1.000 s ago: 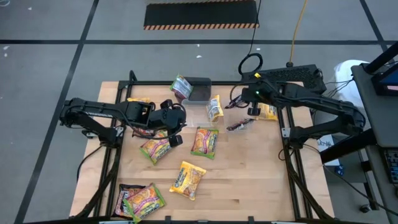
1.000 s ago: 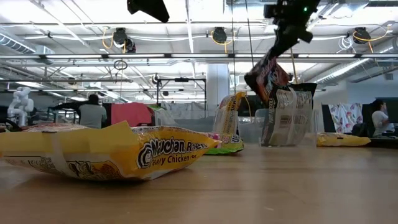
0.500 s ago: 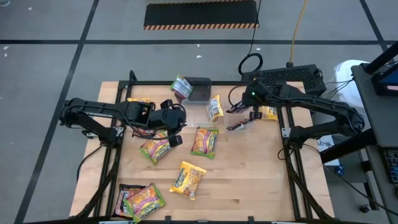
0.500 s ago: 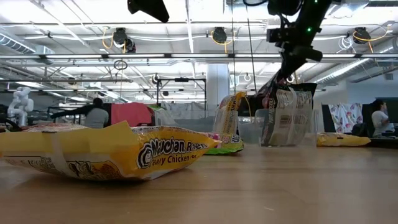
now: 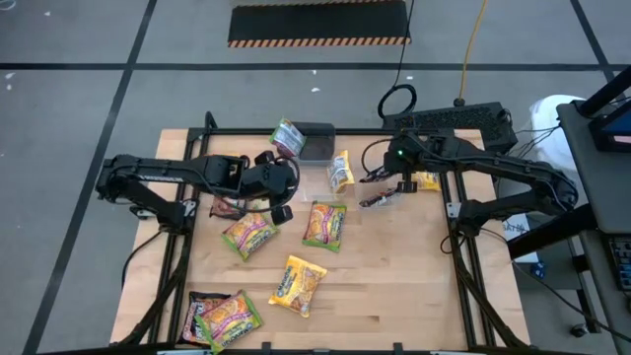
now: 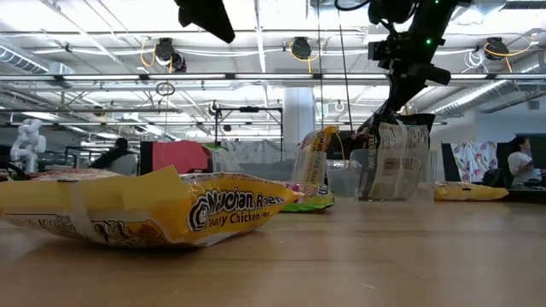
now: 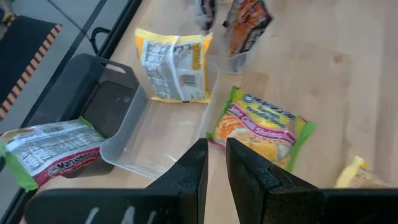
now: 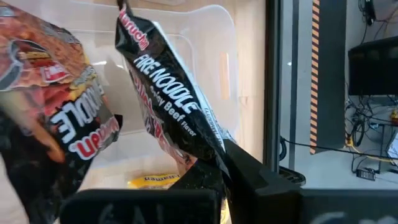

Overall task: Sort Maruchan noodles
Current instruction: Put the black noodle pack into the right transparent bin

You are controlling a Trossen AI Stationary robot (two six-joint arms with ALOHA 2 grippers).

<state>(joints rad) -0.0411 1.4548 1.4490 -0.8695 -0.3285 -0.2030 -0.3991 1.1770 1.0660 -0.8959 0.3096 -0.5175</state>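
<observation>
My right gripper [image 5: 386,187] is over the small clear tub [image 5: 380,198] at the table's far right. It is shut on a black-and-red Maruchan noodles packet [image 8: 165,93]. A second dark packet [image 8: 56,118] stands in that tub. My left gripper [image 7: 216,163] hangs above the table's middle left [image 5: 281,209], its fingers a narrow gap apart with nothing between them. Below it a yellow packet [image 7: 174,65] leans in a bigger clear tub [image 7: 155,137]. A green-edged packet [image 7: 264,127] lies flat on the wood. My right gripper pinches the dark packet's crimped end [image 8: 208,160] between its two fingers. The fingers slant down from above. The packet hangs away below them, tilted, with its lower end [image 8: 127,25] inside the clear tub beside the other dark packet.
A dark grey box [image 5: 315,143] at the far edge holds a green-and-pink packet [image 5: 287,137]. More packets lie on the wood: green ones [image 5: 247,235] [image 5: 325,224], a yellow one [image 5: 299,281], a pile near left [image 5: 222,316] and a yellow one far right [image 5: 426,179].
My right gripper has come down with the dark packet. The packet hung clear above the tub before and now reaches into it next to the other dark packet.
</observation>
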